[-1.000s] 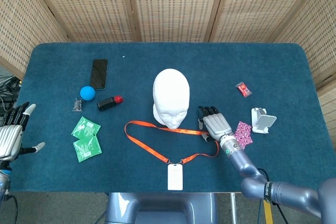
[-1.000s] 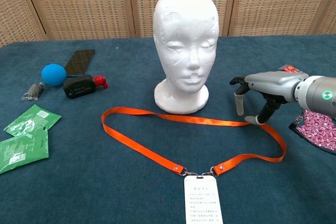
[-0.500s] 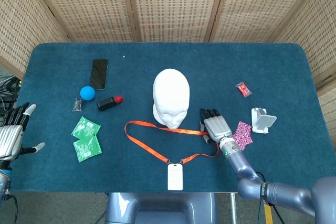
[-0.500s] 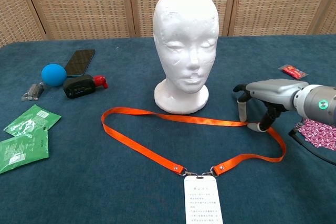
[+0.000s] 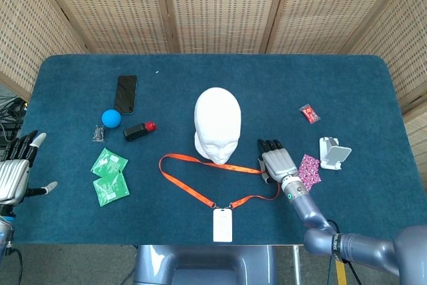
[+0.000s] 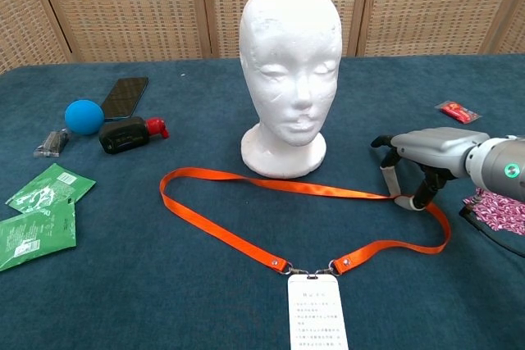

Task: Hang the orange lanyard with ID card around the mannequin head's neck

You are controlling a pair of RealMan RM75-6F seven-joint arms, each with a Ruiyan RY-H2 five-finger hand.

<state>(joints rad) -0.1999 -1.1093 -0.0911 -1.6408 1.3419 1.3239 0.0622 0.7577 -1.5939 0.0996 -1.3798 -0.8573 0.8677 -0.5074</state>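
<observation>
- Lying flat on the table (image 5: 347, 91), the lanyard (image 6: 246, 239) forms a loop in front of the head (image 6: 290, 71), with its card (image 6: 317, 311) at the near edge; nothing is around the neck yet.
- The right hand (image 6: 417, 171) sits at the loop's right bend with its fingers (image 6: 385, 179) pointing down at the strap. One fingertip seems to touch the strap, but I cannot tell whether anything is pinched.
- Risk: a flat strap on carpet-like cloth gives little to get under, so the fingertips may slide off or only drag the loop sideways.
- Risk: lifting from one bend could let the loop collapse, too narrow to pass over the head.
- Risk: the card's weight may swing the strap and twist it.
- Risk: the head looks light; a snagged strap could tip it.
- The left hand (image 5: 15, 173) rests open, fingers spread, at the far left, well apart from the lanyard.
- Hidden: the head view shows only the back of the right hand, and the card's bottom is cut off in the chest view.
</observation>
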